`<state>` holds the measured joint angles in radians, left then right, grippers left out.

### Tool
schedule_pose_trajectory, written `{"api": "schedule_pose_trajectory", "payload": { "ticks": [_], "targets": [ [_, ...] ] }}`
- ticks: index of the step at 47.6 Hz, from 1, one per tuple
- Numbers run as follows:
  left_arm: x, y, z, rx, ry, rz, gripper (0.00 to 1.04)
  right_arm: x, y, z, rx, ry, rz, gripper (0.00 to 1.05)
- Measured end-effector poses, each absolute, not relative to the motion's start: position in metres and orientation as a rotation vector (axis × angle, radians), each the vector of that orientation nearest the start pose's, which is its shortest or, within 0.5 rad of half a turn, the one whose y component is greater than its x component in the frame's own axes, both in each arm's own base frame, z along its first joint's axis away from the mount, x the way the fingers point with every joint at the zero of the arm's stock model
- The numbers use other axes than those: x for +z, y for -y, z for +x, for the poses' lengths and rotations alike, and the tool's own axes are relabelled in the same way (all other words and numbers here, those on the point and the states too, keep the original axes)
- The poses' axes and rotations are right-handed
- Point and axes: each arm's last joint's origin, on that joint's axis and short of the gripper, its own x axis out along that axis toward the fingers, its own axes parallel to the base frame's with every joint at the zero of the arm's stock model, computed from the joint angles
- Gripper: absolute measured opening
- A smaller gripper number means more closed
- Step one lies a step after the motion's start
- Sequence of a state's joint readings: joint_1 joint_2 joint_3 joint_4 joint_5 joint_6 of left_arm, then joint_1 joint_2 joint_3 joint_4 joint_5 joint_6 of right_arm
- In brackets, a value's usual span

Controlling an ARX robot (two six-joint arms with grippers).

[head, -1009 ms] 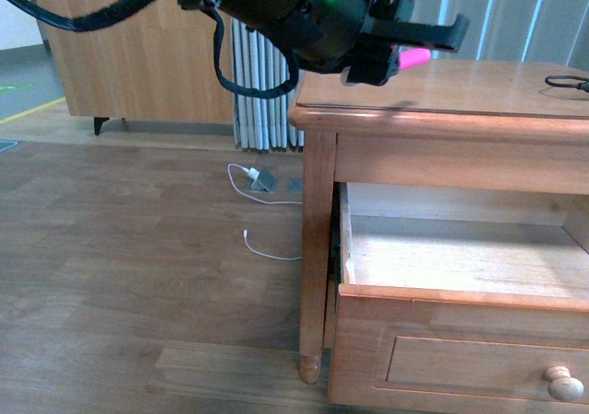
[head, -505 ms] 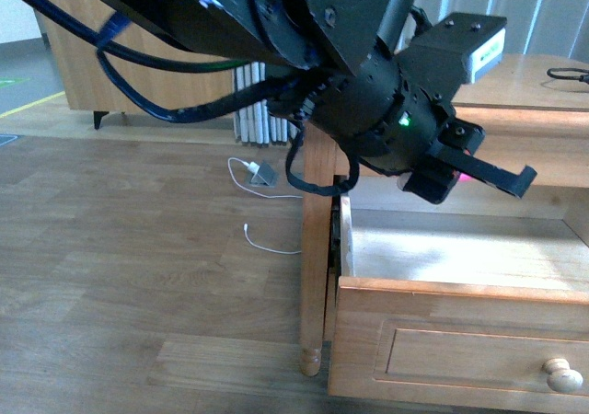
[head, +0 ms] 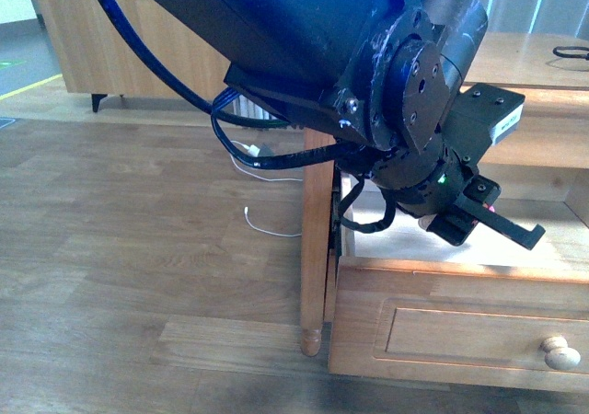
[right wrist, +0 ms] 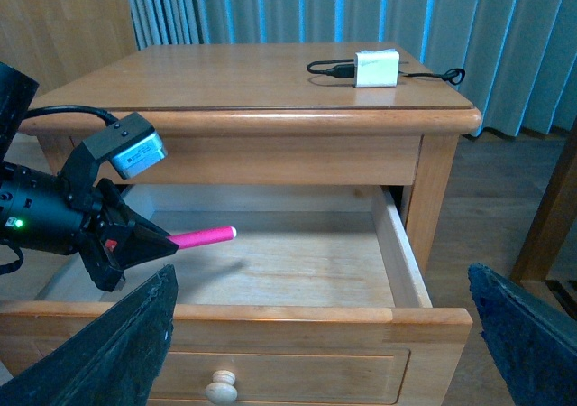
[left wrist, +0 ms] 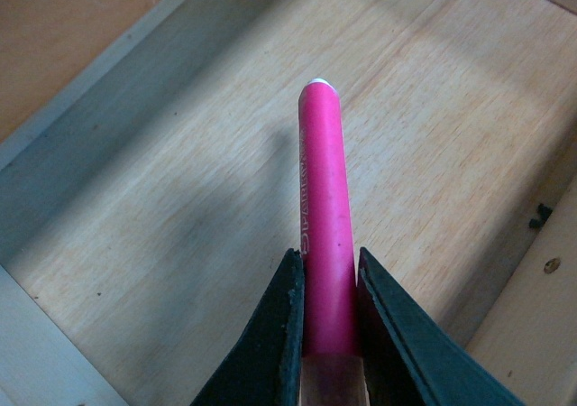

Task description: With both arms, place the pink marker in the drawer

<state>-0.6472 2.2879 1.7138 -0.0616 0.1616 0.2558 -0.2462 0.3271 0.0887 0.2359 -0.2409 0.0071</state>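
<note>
My left gripper [left wrist: 326, 284] is shut on the pink marker [left wrist: 323, 235], which sticks out ahead of the black fingers [left wrist: 287, 316] over the pale wooden floor of the open drawer [left wrist: 180, 216]. From the right wrist view the marker [right wrist: 203, 236] hangs a little above the drawer floor, held by the left gripper [right wrist: 162, 244]. In the front view the left arm crosses the upper middle of the picture, its gripper [head: 488, 223] reaching down into the drawer [head: 460, 327]; only a sliver of pink shows there. My right gripper [right wrist: 325, 334] stands open in front of the drawer [right wrist: 270, 314], nothing between its fingers.
The drawer front carries a round wooden knob [head: 560, 351] [right wrist: 221, 392]. A white charger with a black cable [right wrist: 376, 68] lies on the nightstand top. A white cable [head: 267, 232] trails on the wooden floor left of the stand. Curtains hang behind.
The left arm has swung down from above the tabletop, carrying the marker, and now reaches inside the open drawer.
</note>
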Motion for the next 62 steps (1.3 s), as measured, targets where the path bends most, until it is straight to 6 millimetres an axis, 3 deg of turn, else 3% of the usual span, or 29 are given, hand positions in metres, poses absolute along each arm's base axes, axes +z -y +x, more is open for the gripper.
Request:
{"api": "schedule_pose_trajectory", "payload": {
  "ticks": [5, 16, 22, 30, 38, 47, 56, 62],
  "targets": [
    [0.160, 0.311, 0.404, -0.860, -0.541, 0.386, 0.19, 0.189, 0.022, 0.116, -0.006, -0.002, 0.008, 0.96],
    [0.159, 0.301, 0.402, -0.844, -0.526, 0.379, 0.55, 0.189, 0.022, 0.116, -0.005, -0.002, 0.008, 0.96],
    [0.171, 0.281, 0.396, -0.785, -0.482, 0.354, 0.79, 0.189, 0.022, 0.116, -0.005, -0.002, 0.008, 0.96],
    [0.196, 0.249, 0.387, -0.661, -0.399, 0.307, 1.00, 0.189, 0.022, 0.116, -0.005, -0.002, 0.008, 0.96],
    [0.220, 0.206, 0.367, -0.515, -0.312, 0.293, 0.99, 0.189, 0.022, 0.116, -0.005, -0.002, 0.008, 0.96],
    [0.238, 0.155, 0.327, -0.405, -0.247, 0.247, 0.99, 0.189, 0.022, 0.116, -0.005, -0.002, 0.008, 0.96],
    [0.253, 0.093, 0.257, -0.260, -0.184, 0.184, 0.99, 0.189, 0.022, 0.116, -0.005, -0.002, 0.008, 0.96],
    [0.243, 0.052, 0.208, -0.128, -0.202, 0.132, 0.99, 0.189, 0.022, 0.116, -0.005, -0.002, 0.008, 0.96]
  ]
}}
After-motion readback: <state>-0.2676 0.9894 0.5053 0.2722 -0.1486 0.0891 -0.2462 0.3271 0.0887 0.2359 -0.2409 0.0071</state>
